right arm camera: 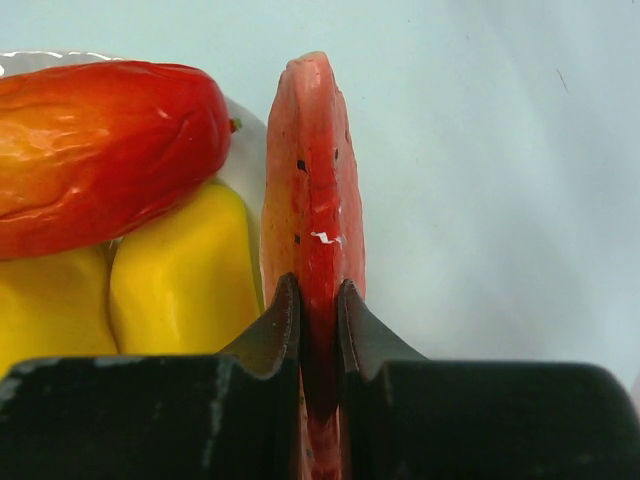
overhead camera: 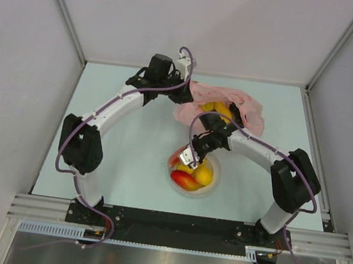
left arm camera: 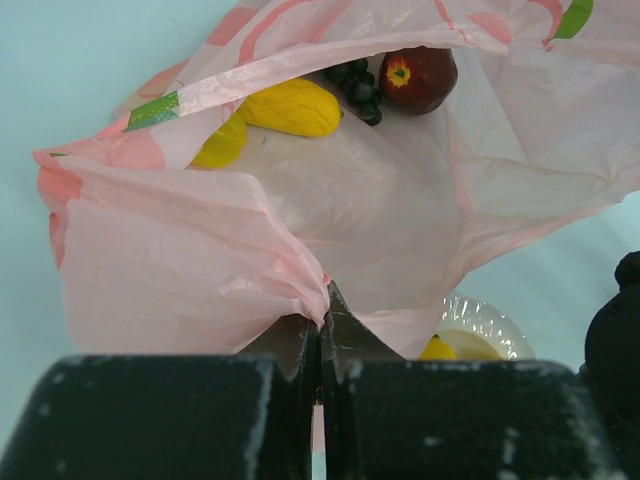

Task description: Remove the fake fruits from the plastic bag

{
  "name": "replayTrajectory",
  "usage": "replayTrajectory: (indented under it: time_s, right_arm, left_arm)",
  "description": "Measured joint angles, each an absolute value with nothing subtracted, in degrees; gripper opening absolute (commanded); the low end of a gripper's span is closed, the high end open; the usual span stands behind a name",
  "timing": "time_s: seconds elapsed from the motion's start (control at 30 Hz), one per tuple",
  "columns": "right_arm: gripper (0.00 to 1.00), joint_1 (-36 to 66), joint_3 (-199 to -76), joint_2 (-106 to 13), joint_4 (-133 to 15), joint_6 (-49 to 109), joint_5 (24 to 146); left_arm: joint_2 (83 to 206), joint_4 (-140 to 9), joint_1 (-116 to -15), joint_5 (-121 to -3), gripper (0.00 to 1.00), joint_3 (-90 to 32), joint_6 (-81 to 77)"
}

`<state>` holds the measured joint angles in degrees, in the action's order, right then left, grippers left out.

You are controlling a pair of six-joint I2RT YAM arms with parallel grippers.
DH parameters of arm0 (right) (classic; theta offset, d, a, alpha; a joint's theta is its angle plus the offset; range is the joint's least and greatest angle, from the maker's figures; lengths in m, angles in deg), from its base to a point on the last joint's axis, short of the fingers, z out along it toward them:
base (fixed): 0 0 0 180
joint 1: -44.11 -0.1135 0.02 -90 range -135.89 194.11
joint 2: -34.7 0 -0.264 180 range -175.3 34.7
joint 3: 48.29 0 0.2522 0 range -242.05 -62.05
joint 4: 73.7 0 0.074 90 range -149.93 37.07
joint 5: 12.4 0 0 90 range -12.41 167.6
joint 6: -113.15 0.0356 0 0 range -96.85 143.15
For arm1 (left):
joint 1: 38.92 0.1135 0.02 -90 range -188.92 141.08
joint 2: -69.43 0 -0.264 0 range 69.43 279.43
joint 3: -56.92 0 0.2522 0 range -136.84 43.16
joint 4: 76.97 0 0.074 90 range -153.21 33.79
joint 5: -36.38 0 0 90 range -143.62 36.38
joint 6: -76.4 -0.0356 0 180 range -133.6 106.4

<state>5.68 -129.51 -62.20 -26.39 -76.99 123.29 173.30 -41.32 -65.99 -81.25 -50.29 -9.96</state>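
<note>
The pink plastic bag (overhead camera: pixel 251 113) lies at the back of the table, its mouth held open. My left gripper (left arm camera: pixel 322 312) is shut on a fold of the bag's edge (left arm camera: pixel 180 250). Inside the bag lie two yellow oval fruits (left arm camera: pixel 290 107), a dark grape bunch (left arm camera: pixel 357 85) and a dark red apple (left arm camera: pixel 418 78). My right gripper (right arm camera: pixel 318 300) is shut on the pinkish-red slice (right arm camera: pixel 312 170), held upright at the plate's edge. A red-orange mango (right arm camera: pixel 100 150) and yellow fruits (right arm camera: pixel 180 265) lie on the white plate (overhead camera: pixel 214 183).
The plate stands in the middle of the table near the front, just ahead of the bag. My right arm (overhead camera: pixel 258 148) reaches over from the right, partly across the bag. Grey walls enclose the table on three sides.
</note>
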Motion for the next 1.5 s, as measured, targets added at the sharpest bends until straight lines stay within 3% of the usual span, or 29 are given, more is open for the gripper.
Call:
replayTrajectory:
  time_s: [0.07,0.1,0.13,0.17,0.27,0.37,0.57,0.8,0.93,1.03,1.17,1.27,1.5]
  right_arm:
    - [0.12,5.5,-129.5,-62.6,-25.7,-78.9,123.2]
    - [0.17,5.5,-129.5,-62.9,-25.4,-79.7,123.1]
    - [0.28,5.5,-129.6,-63.1,-25.1,-80.4,123.1]
    - [0.47,5.5,-129.6,-63.4,-25.0,-80.9,123.1]
    - [0.67,5.7,-129.6,-64.0,-24.5,-82.3,123.0]
    - [0.70,6.2,-129.7,-64.0,-24.3,-83.8,123.2]
    - [0.71,9.1,-129.7,-62.2,-24.4,-85.0,123.1]
    - [0.69,15.7,-129.7,-50.8,-26.4,-81.6,124.4]
    - [0.51,19.8,-130.0,-46.6,-36.3,-65.9,123.8]
    - [0.30,22.4,-130.2,-48.0,-47.0,-49.7,120.6]
    - [0.22,24.8,-130.2,-52.9,-55.7,-33.6,115.3]
    - [0.22,25.0,-130.2,-58.4,-59.9,-25.1,110.6]
    - [0.35,25.0,-130.9,-69.2,-60.6,-15.0,103.3]
  left_arm:
    - [173.3,-41.3,-66.0,-81.3,0.00,-50.2,-10.0]
    - [173.3,-41.3,-66.0,-81.3,0.00,-50.2,-10.0]
    - [173.3,-41.3,-66.0,-81.3,0.00,-50.2,-9.9]
    - [173.3,-41.3,-66.0,-81.3,0.00,-50.1,-10.0]
    - [173.3,-41.4,-66.0,-81.3,0.00,-49.9,-10.0]
    - [173.3,-41.3,-66.0,-81.3,0.00,-49.9,-10.0]
    - [173.3,-41.3,-66.0,-81.4,0.00,-49.9,-10.0]
    - [173.3,-41.3,-66.0,-82.3,0.00,-49.9,-10.0]
    - [173.3,-41.5,-66.0,-82.9,0.00,-49.9,-9.9]
    - [173.3,-41.6,-66.0,-83.8,0.00,-49.9,-9.8]
    - [173.2,-41.6,-66.0,-85.5,0.00,-49.9,-9.5]
    - [172.9,-41.1,-66.0,-87.0,0.00,-49.9,-9.7]
    - [166.1,-38.0,-65.9,-86.5,0.00,-44.3,-17.2]
